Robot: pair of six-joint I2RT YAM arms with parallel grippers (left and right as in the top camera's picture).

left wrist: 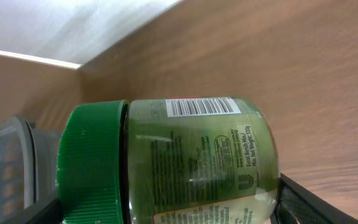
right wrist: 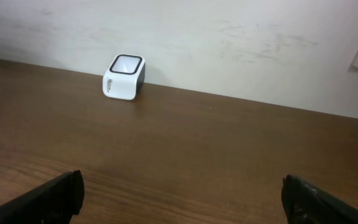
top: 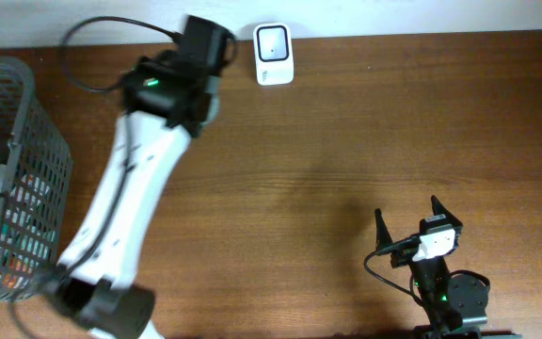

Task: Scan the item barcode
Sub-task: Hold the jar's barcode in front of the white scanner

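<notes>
A green jar (left wrist: 191, 162) with a ribbed green lid (left wrist: 92, 165) lies sideways between the jaws of my left gripper (left wrist: 176, 213), which is shut on it. The white barcode (left wrist: 202, 107) on its label faces the camera. In the overhead view the left gripper (top: 203, 42) is at the table's far edge, just left of the white scanner (top: 274, 54), and the jar is hidden under the arm. My right gripper (top: 409, 218) stands open and holds nothing near the front right, and its camera sees the scanner (right wrist: 123, 77) by the wall.
A grey wire basket (top: 26, 141) with several packaged items stands at the table's left edge. A black cable (top: 102, 28) loops behind the left arm. The wall runs along the table's far edge.
</notes>
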